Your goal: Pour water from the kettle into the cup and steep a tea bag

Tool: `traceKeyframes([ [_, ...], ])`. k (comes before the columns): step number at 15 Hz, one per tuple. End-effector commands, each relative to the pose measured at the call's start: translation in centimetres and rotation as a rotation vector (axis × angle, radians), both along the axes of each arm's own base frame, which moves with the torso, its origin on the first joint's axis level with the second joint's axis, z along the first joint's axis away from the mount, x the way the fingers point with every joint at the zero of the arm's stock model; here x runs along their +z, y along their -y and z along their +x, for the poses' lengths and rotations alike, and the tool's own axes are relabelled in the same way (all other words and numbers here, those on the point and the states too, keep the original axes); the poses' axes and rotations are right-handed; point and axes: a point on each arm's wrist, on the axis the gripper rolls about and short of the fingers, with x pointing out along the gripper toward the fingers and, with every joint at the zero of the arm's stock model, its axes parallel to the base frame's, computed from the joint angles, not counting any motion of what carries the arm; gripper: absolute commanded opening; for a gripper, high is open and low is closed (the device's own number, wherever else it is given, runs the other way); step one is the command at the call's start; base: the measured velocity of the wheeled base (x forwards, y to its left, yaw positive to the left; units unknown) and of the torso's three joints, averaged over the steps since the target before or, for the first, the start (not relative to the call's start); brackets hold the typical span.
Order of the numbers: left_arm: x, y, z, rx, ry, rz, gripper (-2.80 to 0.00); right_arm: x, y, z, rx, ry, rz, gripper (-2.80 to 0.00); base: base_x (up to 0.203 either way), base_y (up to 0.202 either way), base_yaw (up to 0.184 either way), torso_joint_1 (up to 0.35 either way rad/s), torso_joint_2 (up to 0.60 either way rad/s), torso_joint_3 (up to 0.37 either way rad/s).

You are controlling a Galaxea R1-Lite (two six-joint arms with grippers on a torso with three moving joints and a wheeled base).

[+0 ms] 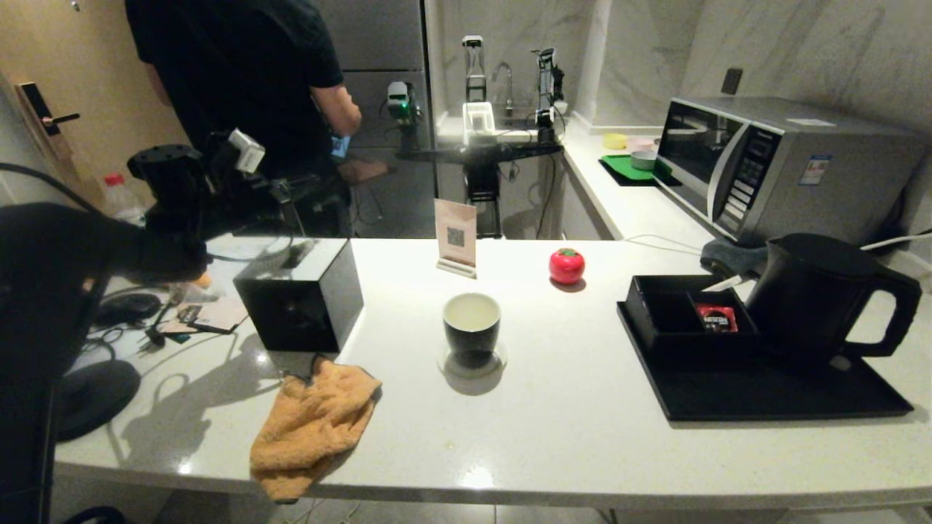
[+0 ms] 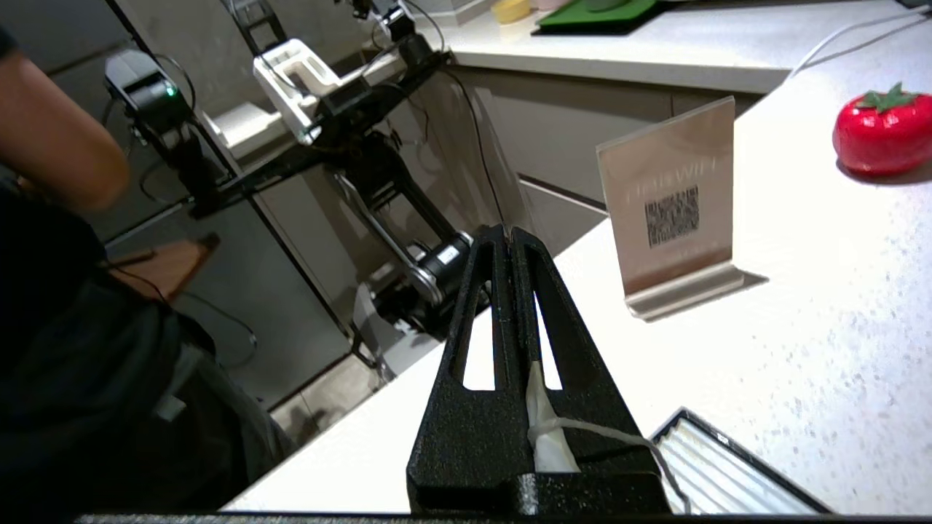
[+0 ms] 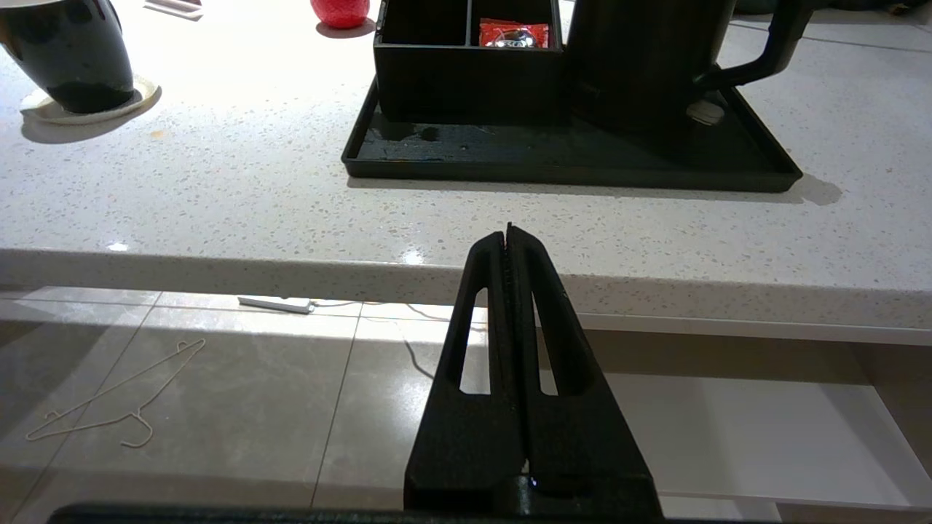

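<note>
Fingers of the left gripper (image 2: 508, 236) are pressed together on a white tea-bag tag (image 2: 547, 437) with its string, raised over the counter's left end above the black tissue box (image 1: 300, 291). From there the cup (image 1: 472, 327) stands to its right at mid-counter. Beyond it the kettle (image 1: 819, 295) sits upright on the black tray (image 1: 764, 397), its handle pointing right. Parked below the counter edge, the right gripper (image 3: 508, 233) is closed and empty.

The counter (image 1: 582, 407) is lit brightly from above and blown out to white glare at its far middle; dark shadows are cast toward the near side; straight lines are bowed at the edges.
</note>
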Motion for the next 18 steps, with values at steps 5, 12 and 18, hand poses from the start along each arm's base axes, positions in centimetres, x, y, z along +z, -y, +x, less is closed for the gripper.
traceKeyframes([
  [5, -1.5, -0.3, -0.4, 0.003, -0.026, -0.003, -2.8, 0.0, 0.0, 0.0, 0.001, -0.002, 0.0, -2.8, 0.0, 0.0, 0.0, 0.0, 0.0, 0.0],
  [12, 0.3, -1.3, -1.2, 0.027, 0.008, 0.002, -2.8, 0.0, 0.0, 0.0, 0.001, -0.002, 0.0, -2.8, 0.0, 0.0, 0.0, 0.0, 0.0, 0.0],
  [18, 1.0, -1.5, -1.4, 0.044, 0.018, 0.001, -2.8, 0.0, 0.0, 0.0, 0.001, -0.002, 0.0, -2.8, 0.0, 0.0, 0.0, 0.0, 0.0, 0.0],
])
